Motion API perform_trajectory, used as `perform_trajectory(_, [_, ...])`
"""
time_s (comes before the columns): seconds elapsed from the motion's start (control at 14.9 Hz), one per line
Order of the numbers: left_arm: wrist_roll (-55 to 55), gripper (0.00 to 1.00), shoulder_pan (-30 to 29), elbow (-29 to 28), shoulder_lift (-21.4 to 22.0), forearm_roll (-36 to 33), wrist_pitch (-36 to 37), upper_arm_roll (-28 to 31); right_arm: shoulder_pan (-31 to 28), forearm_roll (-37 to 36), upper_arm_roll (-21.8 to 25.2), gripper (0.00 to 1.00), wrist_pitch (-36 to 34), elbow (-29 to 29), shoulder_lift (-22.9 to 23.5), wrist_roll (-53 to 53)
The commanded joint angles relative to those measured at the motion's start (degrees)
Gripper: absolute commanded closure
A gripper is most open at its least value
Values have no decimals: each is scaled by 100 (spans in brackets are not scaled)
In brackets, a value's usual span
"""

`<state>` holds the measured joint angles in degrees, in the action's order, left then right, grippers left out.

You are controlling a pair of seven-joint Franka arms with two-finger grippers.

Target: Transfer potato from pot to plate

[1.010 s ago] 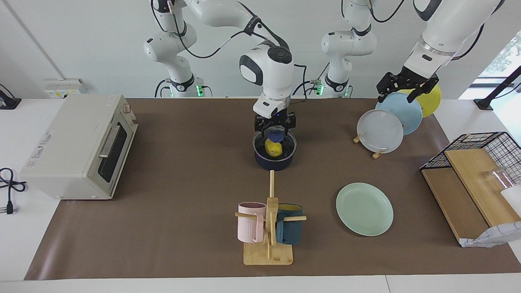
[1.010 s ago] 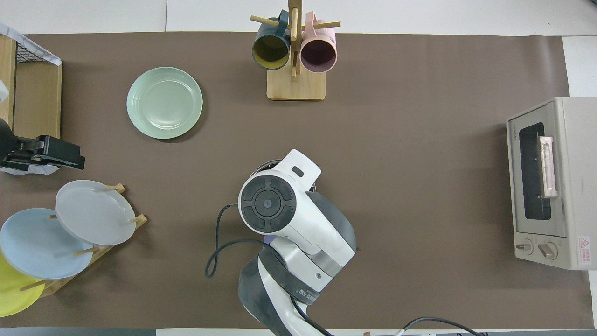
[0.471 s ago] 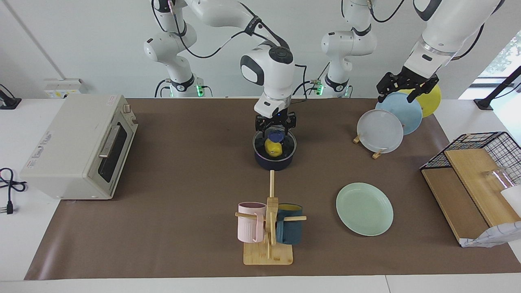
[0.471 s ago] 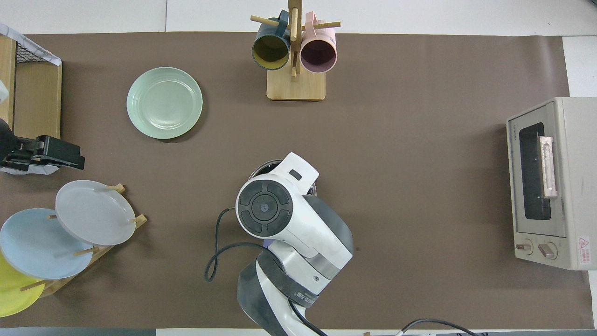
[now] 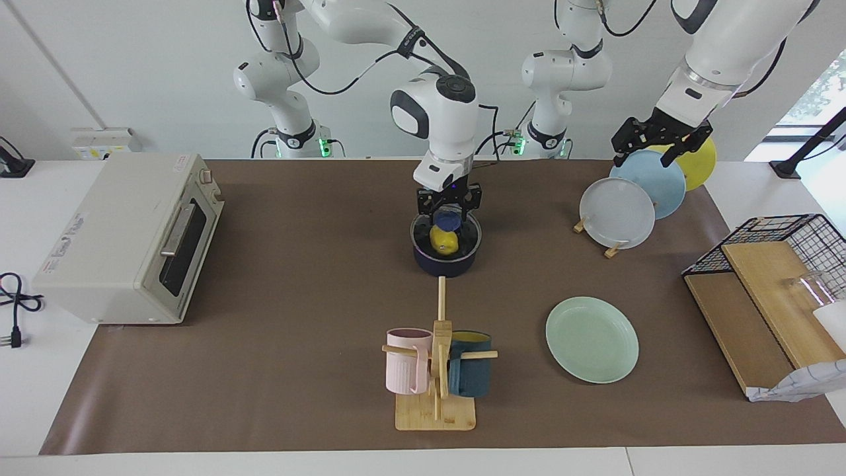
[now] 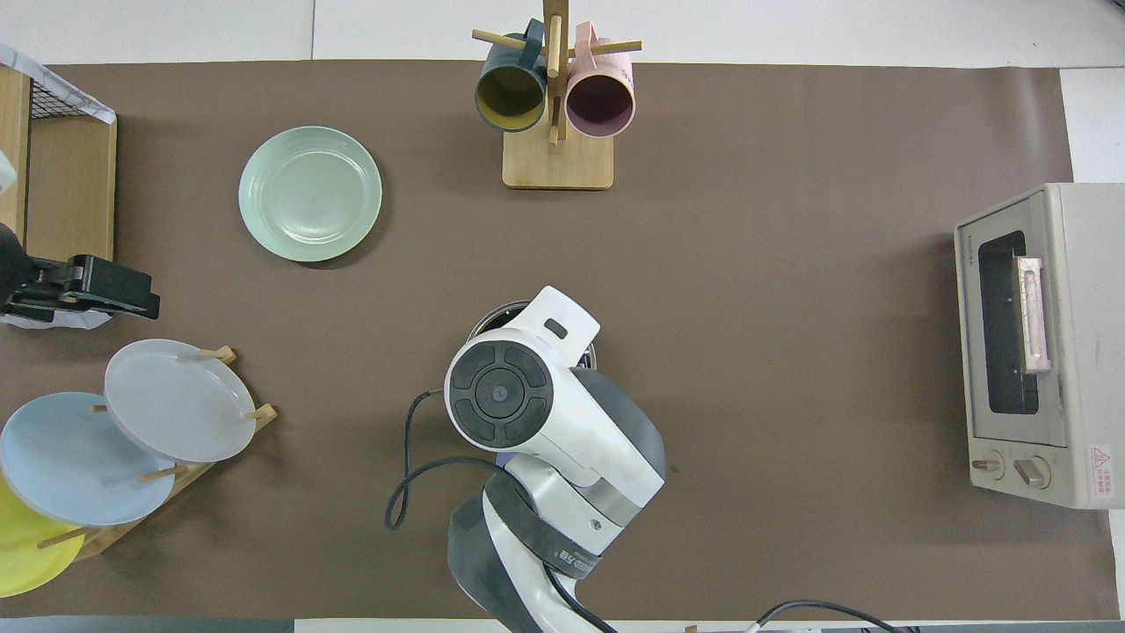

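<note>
From overhead we see only a sliver of the pot (image 6: 492, 318); the right arm covers the rest, with the potato (image 5: 444, 240) and the right claw (image 5: 447, 213). Facing it, we cannot tell whether that claw grips the lid. The yellow plate (image 6: 22, 552) is cut by the picture's edge.

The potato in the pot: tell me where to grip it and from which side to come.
Grip the potato across its narrow middle, coming straight down from above. It lies inside the pot, whose wall probably blocks any sideways approach, and a glass lid still covers it. The right hand already hangs over it that way; the left hand waits over the plate rack.
</note>
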<state>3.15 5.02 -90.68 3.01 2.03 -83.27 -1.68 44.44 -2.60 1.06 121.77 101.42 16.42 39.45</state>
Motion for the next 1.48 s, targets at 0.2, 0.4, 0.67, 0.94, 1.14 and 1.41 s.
perform_trajectory(0.2, [54,0,60,-29,77,34,-32,36,-23,-91,0,47,146,141,-87,-77])
perform_trajectory(0.4, [63,0,87,-37,77,25,-75,36,-23,-91,0,47,-29,-43,-78,-86])
perform_trajectory(0.67, [63,0,87,-37,77,25,-76,36,-172,-91,34,47,-652,-587,-122,-358])
perform_trajectory(0.94, [71,0,131,-55,68,25,-356,1,-830,5,26,47,-1049,-799,-288,-1314])
perform_trajectory(1.14, [482,0,551,-187,16,25,-550,-16,-1436,14,26,47,-1392,-799,-421,-2210])
perform_trajectory(1.41, [1739,0,1403,-678,-195,34,-1418,-25,-2245,32,26,47,-1375,-571,-482,-3432])
